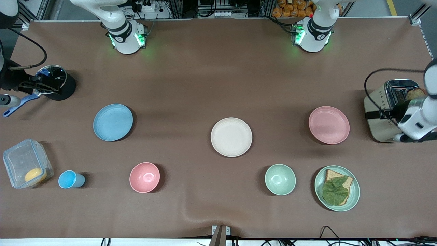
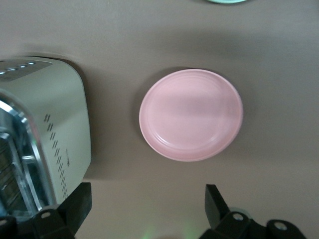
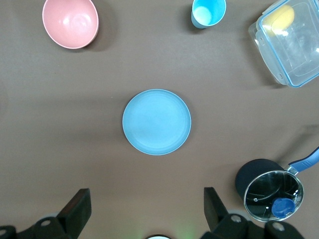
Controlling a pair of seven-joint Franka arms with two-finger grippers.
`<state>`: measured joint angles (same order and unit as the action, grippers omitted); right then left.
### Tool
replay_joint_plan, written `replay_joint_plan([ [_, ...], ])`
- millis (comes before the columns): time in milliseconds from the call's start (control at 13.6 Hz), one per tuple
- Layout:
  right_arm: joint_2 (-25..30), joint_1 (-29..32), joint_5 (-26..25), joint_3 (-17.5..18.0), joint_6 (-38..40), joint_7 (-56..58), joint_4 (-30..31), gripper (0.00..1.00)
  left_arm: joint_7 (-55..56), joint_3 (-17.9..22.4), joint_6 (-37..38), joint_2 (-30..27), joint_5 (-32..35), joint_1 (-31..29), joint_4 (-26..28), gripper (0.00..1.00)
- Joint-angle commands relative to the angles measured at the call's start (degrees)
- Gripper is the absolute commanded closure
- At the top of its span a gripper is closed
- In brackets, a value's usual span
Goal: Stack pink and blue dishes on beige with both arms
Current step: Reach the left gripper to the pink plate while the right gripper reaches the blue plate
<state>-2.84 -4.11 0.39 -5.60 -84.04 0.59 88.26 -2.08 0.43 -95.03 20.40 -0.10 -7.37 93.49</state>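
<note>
Black jaws are seen spread wide and empty in both wrist views, so nothing is gripped yet. The left gripper point(image 2: 144, 211) is hung above the bare strip of worktop point(image 1: 191, 78) between the toaster point(image 2: 40, 144) and the pink plate point(image 2: 191, 114). The right gripper point(image 3: 144, 211) is held high over the worktop between the blue plate point(image 3: 156, 121) and the black pot point(image 3: 269, 189). That split looks deliberate: each plate is parked toward the end of the arm that would be expected to fetch it.

In the front view the beige plate point(image 1: 231, 137) is found in the middle of the worktop, bare, with the blue plate toward the right arm's end and the pink plate toward the left arm's end, both well apart from it. A central target that either arm can reach is probably the whole idea.

The right gripper's jaws can be made out in the front view; the jaws' spread is better shown by the wrist cameras. The beige plate, on the other hand, is missed by both wrist views and shown only from the front. Clutter is also covered unevenly: the pink bowl point(image 3: 70, 22), blue cup point(image 3: 208, 12) and clear lidded box point(image 3: 289, 42) are caught by the right wrist camera, while the green bowl point(image 1: 280, 179) and the green plate point(image 1: 337, 188) carrying toast and a leaf are properly seen only from the front.
</note>
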Motion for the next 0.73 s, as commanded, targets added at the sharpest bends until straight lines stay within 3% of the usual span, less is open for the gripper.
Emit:
replay_joint_plan([
  [0,-0.32,0.42,-0.91,0.32,0.37,-0.94,-0.19,0.00,-2.48,-0.51,-4.69,4.72,0.01,-2.11,0.80,0.00],
  [294,-3.38,0.25,-1.17,0.23,0.19,0.89,-0.20,0.00,-5.82,-0.60,-16.30,5.71,-3.23,-4.93,11.34,0.00],
  [441,-6.64,0.25,-0.57,0.32,-0.07,5.55,-0.20,0.00,-6.53,-0.60,-17.90,7.72,-5.25,-5.55,12.59,0.00],
  [661,-12.51,3.48,1.20,0.15,-1.73,6.70,0.07,0.00,-7.58,-0.60,-18.08,10.70,-6.84,-6.25,12.16,0.12],
])
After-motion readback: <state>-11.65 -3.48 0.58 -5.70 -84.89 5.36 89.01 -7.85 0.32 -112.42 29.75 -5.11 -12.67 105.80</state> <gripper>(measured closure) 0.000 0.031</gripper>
